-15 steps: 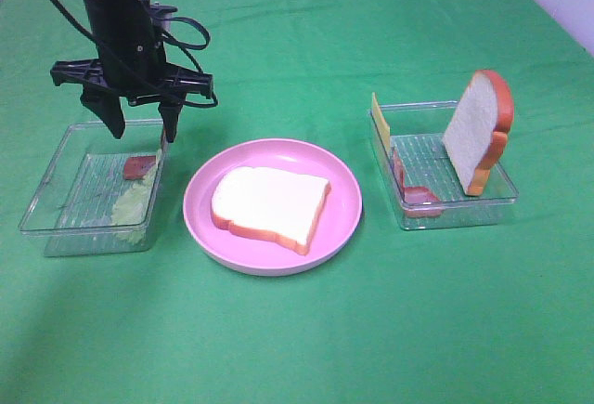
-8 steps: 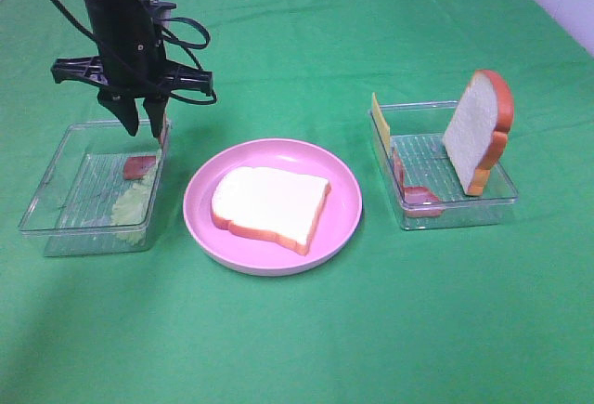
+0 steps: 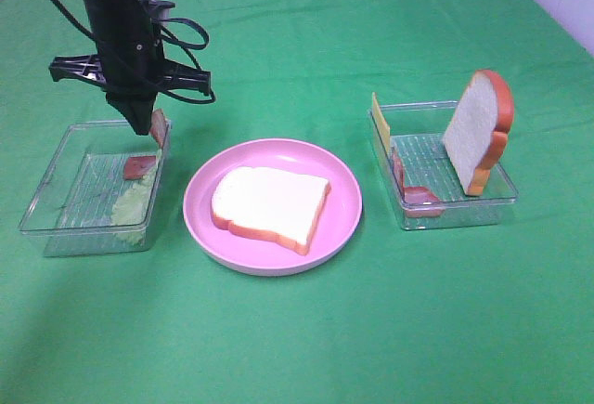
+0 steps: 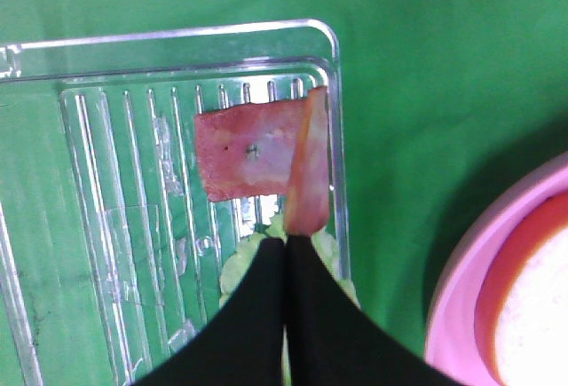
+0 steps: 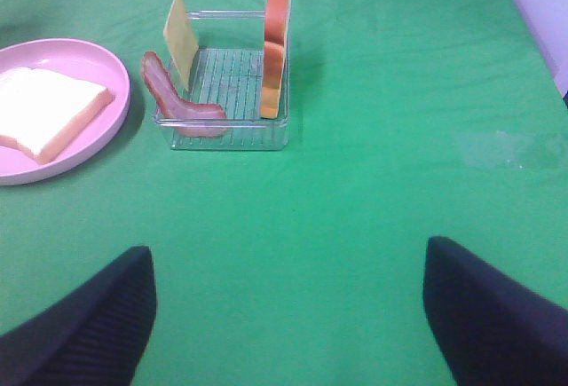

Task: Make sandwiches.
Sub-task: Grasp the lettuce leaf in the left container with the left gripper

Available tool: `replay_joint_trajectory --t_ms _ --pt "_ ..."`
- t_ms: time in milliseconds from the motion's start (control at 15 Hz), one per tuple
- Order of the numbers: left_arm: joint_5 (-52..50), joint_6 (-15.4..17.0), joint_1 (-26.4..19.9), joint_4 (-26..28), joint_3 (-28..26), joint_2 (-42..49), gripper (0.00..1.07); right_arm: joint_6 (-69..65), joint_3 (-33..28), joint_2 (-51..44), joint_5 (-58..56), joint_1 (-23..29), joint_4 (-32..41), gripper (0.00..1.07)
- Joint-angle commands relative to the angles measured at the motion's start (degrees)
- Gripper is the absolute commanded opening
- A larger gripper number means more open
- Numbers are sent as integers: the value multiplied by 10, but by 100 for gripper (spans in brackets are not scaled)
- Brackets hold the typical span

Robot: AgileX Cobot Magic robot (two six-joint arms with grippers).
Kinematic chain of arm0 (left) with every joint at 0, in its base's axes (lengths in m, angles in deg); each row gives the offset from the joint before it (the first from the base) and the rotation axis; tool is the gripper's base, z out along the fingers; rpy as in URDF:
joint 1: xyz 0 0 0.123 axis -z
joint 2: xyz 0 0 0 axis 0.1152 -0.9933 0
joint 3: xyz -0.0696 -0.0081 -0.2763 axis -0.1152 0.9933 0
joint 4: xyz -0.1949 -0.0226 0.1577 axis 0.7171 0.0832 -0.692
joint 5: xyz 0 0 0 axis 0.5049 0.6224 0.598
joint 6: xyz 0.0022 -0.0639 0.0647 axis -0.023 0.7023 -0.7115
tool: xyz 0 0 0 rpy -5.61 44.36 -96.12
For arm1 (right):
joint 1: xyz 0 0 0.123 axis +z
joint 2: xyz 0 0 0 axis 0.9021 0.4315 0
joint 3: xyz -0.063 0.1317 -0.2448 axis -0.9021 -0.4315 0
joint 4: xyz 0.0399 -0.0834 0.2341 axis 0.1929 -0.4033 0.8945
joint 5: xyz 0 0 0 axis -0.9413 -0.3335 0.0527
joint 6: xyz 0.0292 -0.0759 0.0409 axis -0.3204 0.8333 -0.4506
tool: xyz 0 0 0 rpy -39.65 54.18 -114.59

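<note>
Tabletop: matte green cloth (image 3: 297,348), faintly creased, under everything.
Left hand (image 4: 286,248): black tapered fingers pressed together, holding nothing, just beside a thin reddish-pink bacon strip (image 4: 306,173).
The strip stands edge-on in the tray near the fingertips.
Below left hand: clear ribbed plastic tray (image 4: 177,35). A flat rectangular bacon piece (image 4: 244,151) lies on its ribs beside the standing strip; whether they touch I cannot tell. A pale green crinkled lettuce round (image 3: 130,204) lies under the fingers.
Beside left hand: glossy pink round plate (image 3: 200,209) holding a white toy bread slice with orange-brown crust (image 3: 269,204), flat and bare-topped, the sandwich base.
Right hand (image 5: 284,315): dark fingers spread wide, gripping nothing, over bare cloth.
Ahead of right hand: second clear tray (image 5: 222,142). Another bread slice (image 5: 275,49) stands upright, a thin yellow cheese slice (image 5: 180,35) leans on the wall, and a curled bacon strip (image 5: 164,89) rests against the corner. The upright edges look easy to pinch.
</note>
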State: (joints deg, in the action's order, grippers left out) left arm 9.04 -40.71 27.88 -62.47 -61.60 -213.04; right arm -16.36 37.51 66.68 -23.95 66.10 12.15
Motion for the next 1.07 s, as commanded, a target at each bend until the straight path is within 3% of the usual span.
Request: replay_joint_trajectory --t_ms 67,667,1067 --pt "10 -1 1 3 5 -3 0 7 1 -5 0 -3 -2 78" --pt "70 -33 2 32 -60 2 0 7 1 -5 0 -3 -2 78" --pt "70 -42 1 42 -61 52 0 7 1 -5 0 -3 -2 78"
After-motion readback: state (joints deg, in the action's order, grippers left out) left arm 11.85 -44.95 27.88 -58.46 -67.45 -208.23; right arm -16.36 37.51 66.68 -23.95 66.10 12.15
